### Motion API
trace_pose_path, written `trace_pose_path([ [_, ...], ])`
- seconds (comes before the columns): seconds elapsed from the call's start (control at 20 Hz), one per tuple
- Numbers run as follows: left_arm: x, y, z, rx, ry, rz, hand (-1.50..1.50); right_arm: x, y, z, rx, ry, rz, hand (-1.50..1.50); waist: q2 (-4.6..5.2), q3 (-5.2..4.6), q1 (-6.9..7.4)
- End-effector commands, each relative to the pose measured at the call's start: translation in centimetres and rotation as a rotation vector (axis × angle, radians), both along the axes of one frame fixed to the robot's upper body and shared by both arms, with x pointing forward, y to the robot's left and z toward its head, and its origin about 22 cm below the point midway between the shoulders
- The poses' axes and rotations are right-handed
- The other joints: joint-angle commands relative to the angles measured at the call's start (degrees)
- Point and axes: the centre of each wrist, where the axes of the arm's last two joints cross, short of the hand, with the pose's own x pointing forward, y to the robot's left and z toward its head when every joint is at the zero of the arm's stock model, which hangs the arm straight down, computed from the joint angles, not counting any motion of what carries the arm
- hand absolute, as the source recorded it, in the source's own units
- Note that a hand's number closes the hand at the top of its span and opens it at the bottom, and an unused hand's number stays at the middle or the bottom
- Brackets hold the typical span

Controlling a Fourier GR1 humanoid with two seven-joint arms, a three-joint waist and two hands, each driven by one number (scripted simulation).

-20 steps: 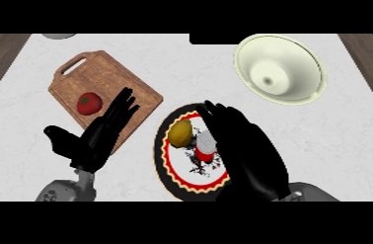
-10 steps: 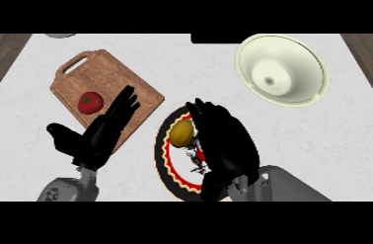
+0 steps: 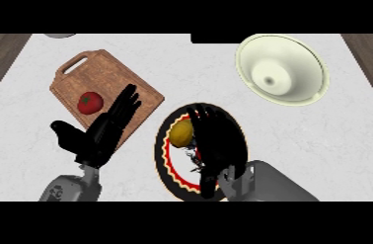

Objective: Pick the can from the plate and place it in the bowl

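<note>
A round plate (image 3: pixel 169 161) with a red and black pattern lies on the counter's near middle. My right hand (image 3: pixel 218 146) lies over it, fingers arched down and thumb low at the plate's near edge, curled where the can stood. The hand hides the can almost completely. A yellow lemon-like fruit (image 3: pixel 180 132) sits on the plate just left of the hand. The cream bowl (image 3: pixel 280 70) stands at the far right, well apart from the hand. My left hand (image 3: pixel 102 132) rests open at the left, fingers straight, over the cutting board's near edge.
A wooden cutting board (image 3: pixel 109 85) with a handle lies at the far left, with a red tomato (image 3: pixel 89 102) on it. A grey object (image 3: pixel 58 35) peeks in at the top left corner. Dark wood borders the counter's left and right sides.
My right hand has swung left over the plate and closed down over the can, which showed white beside it earlier and is now mostly covered. The left hand has barely moved.
</note>
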Motion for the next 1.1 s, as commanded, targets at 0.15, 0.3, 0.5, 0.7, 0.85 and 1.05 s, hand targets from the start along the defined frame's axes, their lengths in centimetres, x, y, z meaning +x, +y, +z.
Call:
trace_pose_path([
  [0.15, 0.4, -0.4, -0.9, -0.001, 0.015, 0.000, 0.00, 0.6, -0.3, -1.1, -0.142, 0.029, -0.062, -1.50, 0.06, 0.04, -0.09],
  [0.3, 0.5, 0.2, -0.7, 0.011, 0.021, -0.002, 0.00, 0.7, 1.7, -1.8, -0.167, 0.028, -0.087, -1.50, 0.08, 0.03, 0.20],
  [0.5, -1.0, -0.8, -1.4, -0.004, -0.001, -0.002, 0.00, -0.1, 1.1, -2.0, -0.150, 0.015, -0.085, -1.50, 0.02, 0.04, 0.05],
  [0.7, 1.0, 0.4, 0.0, 0.004, -0.013, -0.007, 0.00, 0.9, 1.3, -1.2, -0.148, 0.016, -0.106, -1.50, 0.10, 0.02, -0.10],
  [0.85, 0.6, -1.1, -1.7, 0.004, 0.013, -0.010, 0.00, -0.2, 2.7, -3.9, -0.136, -0.018, -0.101, -1.50, 0.12, 0.04, -0.02],
  [1.05, 0.5, -0.8, -1.7, 0.003, 0.006, -0.015, 0.00, 0.8, 0.9, -6.6, -0.141, 0.003, -0.118, -1.50, 0.17, 0.04, 0.00],
])
